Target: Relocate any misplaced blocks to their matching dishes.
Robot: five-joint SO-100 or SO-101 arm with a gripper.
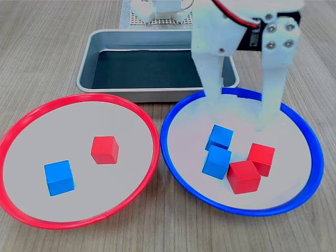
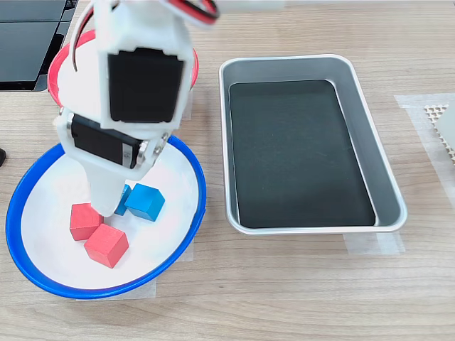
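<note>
First exterior view: my end effector (image 1: 241, 113) hangs wide open and empty over the blue dish (image 1: 173, 157). Two reds (image 1: 243, 176) are misplaced there, one blue (image 1: 59, 177) in the red dish (image 1: 21, 123); three moves left, I reckon.

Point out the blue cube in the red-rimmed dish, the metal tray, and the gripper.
blue cube (image 1: 58, 177): first exterior view, front face.
metal tray (image 2: 366, 153): second exterior view, right wall.
gripper (image 1: 240, 113): first exterior view, midway between the fingertips.
</note>
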